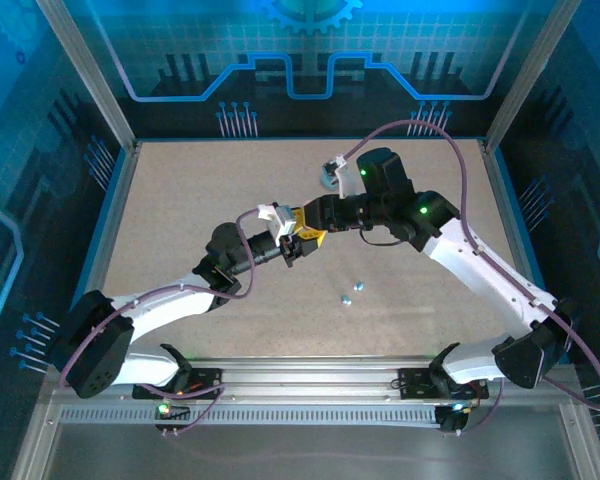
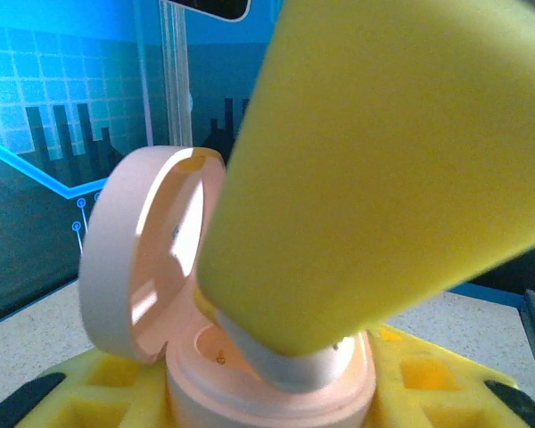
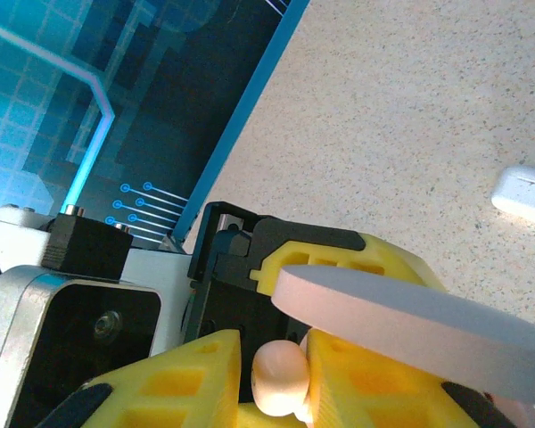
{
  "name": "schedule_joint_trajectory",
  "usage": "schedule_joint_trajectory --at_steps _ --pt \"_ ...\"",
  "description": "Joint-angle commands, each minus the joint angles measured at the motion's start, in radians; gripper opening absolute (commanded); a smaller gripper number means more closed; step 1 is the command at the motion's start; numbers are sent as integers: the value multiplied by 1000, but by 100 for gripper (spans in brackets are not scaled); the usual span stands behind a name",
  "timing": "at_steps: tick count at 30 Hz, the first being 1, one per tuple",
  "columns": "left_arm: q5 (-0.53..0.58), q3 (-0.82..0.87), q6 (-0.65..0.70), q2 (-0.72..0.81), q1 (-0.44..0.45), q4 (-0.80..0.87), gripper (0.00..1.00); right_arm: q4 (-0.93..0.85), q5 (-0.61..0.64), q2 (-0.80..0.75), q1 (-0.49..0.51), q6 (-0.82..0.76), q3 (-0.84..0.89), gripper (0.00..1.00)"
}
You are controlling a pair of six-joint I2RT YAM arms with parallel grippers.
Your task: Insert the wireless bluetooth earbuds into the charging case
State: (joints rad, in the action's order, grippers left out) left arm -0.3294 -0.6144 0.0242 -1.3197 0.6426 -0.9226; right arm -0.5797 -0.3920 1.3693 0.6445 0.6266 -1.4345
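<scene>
Speckled beige tabletop [image 1: 180, 220], with blue circuit-print walls round it.

Top view: you have both arms meeting mid-table, left gripper [image 1: 302, 243] and right gripper [image 1: 310, 226] tip to tip. Two loose earbuds [image 1: 345, 298] lie just beside each other on the table, nearer the bases. A teal case [image 1: 332, 172] sits toward the back, beyond the right wrist.

Left wrist view: the left gripper's yellow fingers [image 2: 89, 392] are closed either side of the base of a pale pink charging case [image 2: 250, 406]. Its lid [image 2: 134, 259] stands open, hinged up on the left. One yellow finger of the right gripper comes down from upper right, and at its tip a pale pink earbud [image 2: 290, 367] sits against the case's well.

Right wrist view: the jaws stand narrow with the pale pink earbud [image 3: 281, 374] between them. It touches one pad, with a dark sliver at the other, so you cannot tell whether it is pinched. The lid crosses edge-on in front. A white case [image 3: 526, 192] lies well apart at the right edge.
</scene>
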Motion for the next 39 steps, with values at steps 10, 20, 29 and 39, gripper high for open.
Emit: schedule_joint_trajectory --at_steps 10,20,29,39 --pt "-10 -21 -12 5 9 -87 32 -87 109 17 18 -34 -54 29" --pt "-6 -24 -9 5 9 -80 32 -106 128 5 22 -24 -75 35" --pt "3 -19 -2 3 9 -78 32 -104 114 -27 23 -21 -83 35" --pt "5 -16 14 7 9 -71 32 -38 101 -109 23 -52 -50 34"
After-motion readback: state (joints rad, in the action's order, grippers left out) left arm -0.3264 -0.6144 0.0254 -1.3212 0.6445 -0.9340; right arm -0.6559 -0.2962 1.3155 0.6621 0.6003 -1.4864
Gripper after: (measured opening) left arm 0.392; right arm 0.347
